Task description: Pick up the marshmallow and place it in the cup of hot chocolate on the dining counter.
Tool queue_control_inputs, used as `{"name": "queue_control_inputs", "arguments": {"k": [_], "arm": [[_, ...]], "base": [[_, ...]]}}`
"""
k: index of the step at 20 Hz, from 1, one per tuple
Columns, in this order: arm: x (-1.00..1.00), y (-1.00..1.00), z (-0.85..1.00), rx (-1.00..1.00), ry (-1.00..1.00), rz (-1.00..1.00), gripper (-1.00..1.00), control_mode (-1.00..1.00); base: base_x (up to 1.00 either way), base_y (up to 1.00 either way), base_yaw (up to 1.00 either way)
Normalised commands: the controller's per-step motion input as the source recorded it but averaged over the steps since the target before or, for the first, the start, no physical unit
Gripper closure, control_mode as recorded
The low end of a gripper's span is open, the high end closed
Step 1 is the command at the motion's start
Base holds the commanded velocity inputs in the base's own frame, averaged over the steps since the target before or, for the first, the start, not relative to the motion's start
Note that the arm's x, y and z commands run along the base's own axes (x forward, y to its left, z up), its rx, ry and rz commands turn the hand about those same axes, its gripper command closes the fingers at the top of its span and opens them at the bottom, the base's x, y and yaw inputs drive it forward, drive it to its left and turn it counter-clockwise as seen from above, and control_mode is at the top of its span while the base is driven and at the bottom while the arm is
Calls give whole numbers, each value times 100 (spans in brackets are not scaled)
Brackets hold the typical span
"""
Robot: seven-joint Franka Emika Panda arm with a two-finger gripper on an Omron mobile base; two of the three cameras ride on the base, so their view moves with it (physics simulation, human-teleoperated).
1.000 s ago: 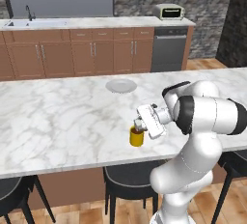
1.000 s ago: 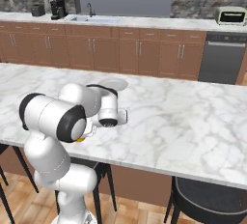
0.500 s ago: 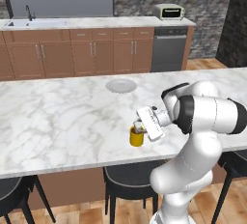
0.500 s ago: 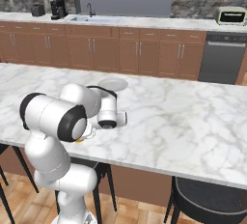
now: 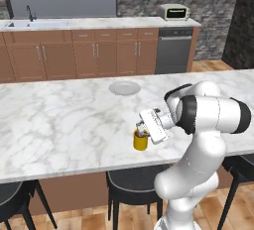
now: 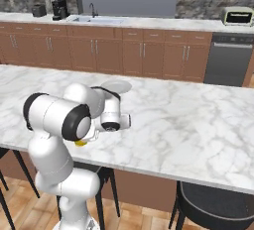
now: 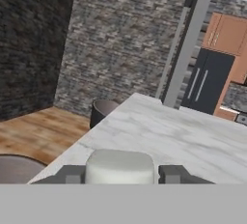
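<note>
Left base: plate beyond cup.

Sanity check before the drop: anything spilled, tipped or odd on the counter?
Nothing stands out. The cup stands upright on the counter, no spill around it. The marshmallow sits squarely between the fingers of the gripper over the cup.

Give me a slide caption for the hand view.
Pincer opening around the marshmallow, looking along the dining counter toward a stone wall.
</note>
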Motion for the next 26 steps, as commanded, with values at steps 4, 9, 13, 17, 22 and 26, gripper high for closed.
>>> {"name": "queue_control_inputs", "arguments": {"k": [4,9,13,17,22,26], "arm": [[18,-2,0,0,0,0,-100,-100],[9,0,0,0,0,0,-100,-100],[-10,0,6,0,-2,0,-100,-100],[-67,0,57,0,-19,0,-100,-100],[-100,0,88,0,-48,1,-100,-100],[-100,0,98,0,-57,3,-100,-100]], "base": [[0,0,0],[0,0,0],[0,0,0],[0,0,0],[0,0,0],[0,0,0]]}}
